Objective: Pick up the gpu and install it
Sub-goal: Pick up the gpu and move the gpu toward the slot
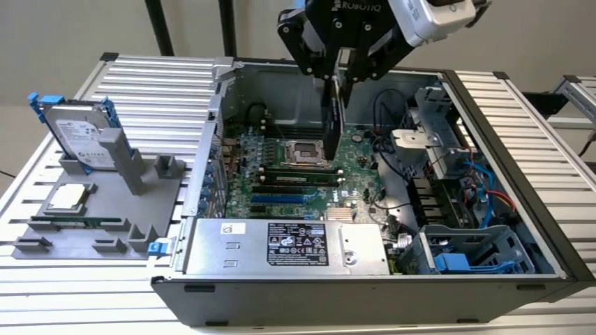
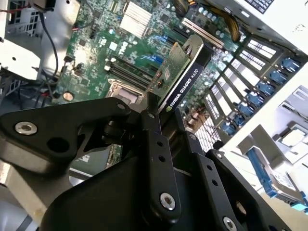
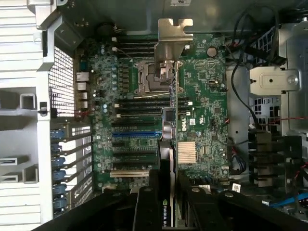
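Observation:
My gripper (image 1: 337, 75) hangs over the open computer case (image 1: 484, 118), shut on the gpu (image 1: 331, 122). The card points edge-down above the motherboard (image 1: 289, 178), near the processor socket, and is clear of the board. In the second wrist view the gpu (image 2: 184, 79) shows its black shroud and green board, pinched between the black fingers (image 2: 155, 139) of the gripper (image 2: 166, 114). In the first wrist view the gpu (image 3: 167, 144) is seen edge-on, its silver bracket (image 3: 173, 36) at the far end, above the expansion slots (image 3: 134, 134), with the gripper (image 3: 167, 195) around it.
A grey fixture (image 1: 93, 209) at the exterior view's left holds a silver hard drive with blue rails (image 1: 79, 136), a processor (image 1: 70, 199) and a memory stick (image 1: 75, 222). Inside the case are the power supply (image 1: 279, 244), cables (image 1: 391, 139) and a drive cage (image 1: 465, 255).

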Robot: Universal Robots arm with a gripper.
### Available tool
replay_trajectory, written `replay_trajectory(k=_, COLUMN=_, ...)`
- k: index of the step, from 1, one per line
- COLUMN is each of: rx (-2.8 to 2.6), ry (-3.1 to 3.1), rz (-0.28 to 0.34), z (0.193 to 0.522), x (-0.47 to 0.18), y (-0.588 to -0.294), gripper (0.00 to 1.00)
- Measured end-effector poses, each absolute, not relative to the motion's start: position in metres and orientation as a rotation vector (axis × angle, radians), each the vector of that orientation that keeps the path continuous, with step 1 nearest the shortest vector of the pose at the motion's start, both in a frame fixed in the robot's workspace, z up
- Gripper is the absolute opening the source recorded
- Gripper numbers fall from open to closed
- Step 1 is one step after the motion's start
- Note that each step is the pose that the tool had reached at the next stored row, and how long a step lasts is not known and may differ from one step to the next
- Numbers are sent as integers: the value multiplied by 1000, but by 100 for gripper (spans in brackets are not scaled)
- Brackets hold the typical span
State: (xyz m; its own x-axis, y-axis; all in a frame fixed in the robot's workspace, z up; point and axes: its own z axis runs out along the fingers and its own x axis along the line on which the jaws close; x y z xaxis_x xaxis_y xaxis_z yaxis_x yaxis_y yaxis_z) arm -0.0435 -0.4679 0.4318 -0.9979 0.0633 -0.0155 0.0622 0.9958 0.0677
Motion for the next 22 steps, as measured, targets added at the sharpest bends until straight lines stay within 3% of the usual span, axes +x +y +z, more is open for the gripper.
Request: replay_trajectory(k=22, rx=-9, ry=3125, rz=106, z=432, x=-40, y=-468, gripper=0)
